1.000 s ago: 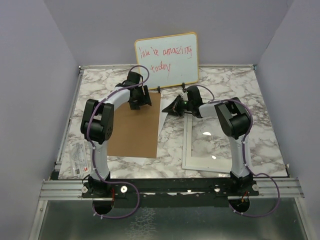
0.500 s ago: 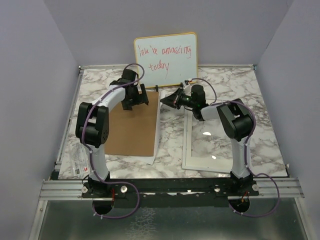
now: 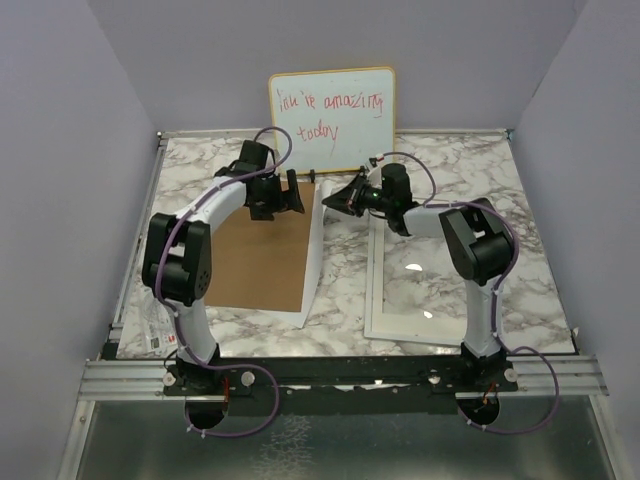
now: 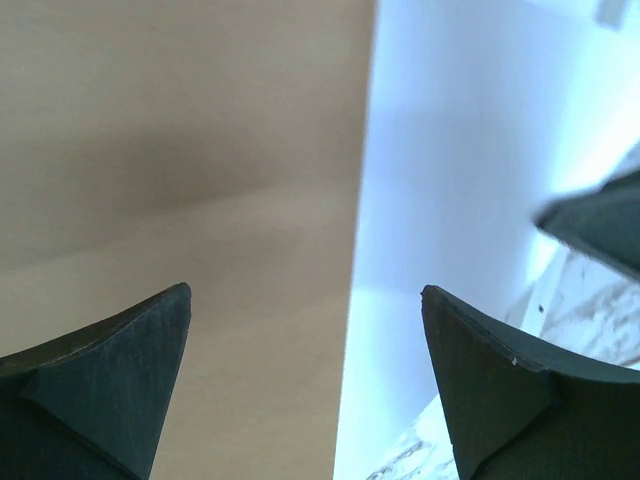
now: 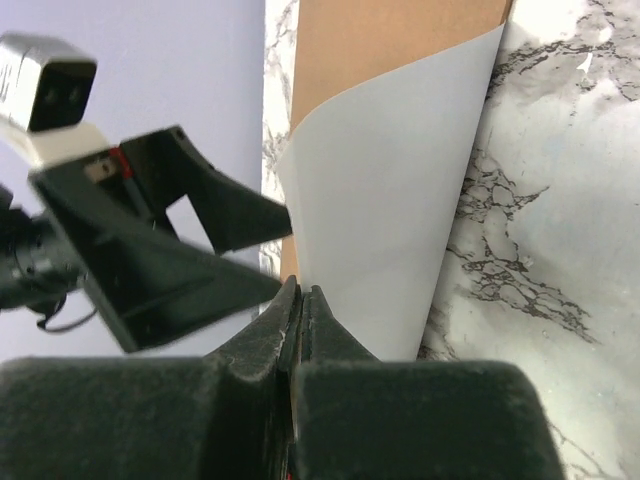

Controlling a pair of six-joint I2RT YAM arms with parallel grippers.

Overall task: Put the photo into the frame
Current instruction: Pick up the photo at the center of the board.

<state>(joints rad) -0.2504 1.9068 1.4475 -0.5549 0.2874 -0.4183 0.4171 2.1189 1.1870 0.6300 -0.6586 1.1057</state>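
Well to the left of the left gripper (image 3: pixel 280 203) and back toward its arm's base: a small clear packet (image 3: pixel 155 322) at the table (image 3: pixel 440 165) edge. Left gripper: spread wide, clasping nothing, hovering low over the far end of a brown board (image 3: pixel 255 265). Beneath its left finger, bare board; from mid-gap rightward, the photo (image 5: pixel 400 200) (white back only, no print showing). Runs along the board's right edge and curls up toward the right gripper (image 3: pixel 336 200). Behind both grippers: a whiteboard (image 3: pixel 330 115) with red handwriting, propped upright at the back wall. Right gripper: pinched tight on the photo's far corner, holds that corner up off the table, points at the left gripper, tips close together. Whether the photo's left side lies over or under the board: cannot tell. Right of the right gripper and nearer its arm's base: the frame (image 3: pixel 420 335), flat on the table, pane glinting, apart from the photo.
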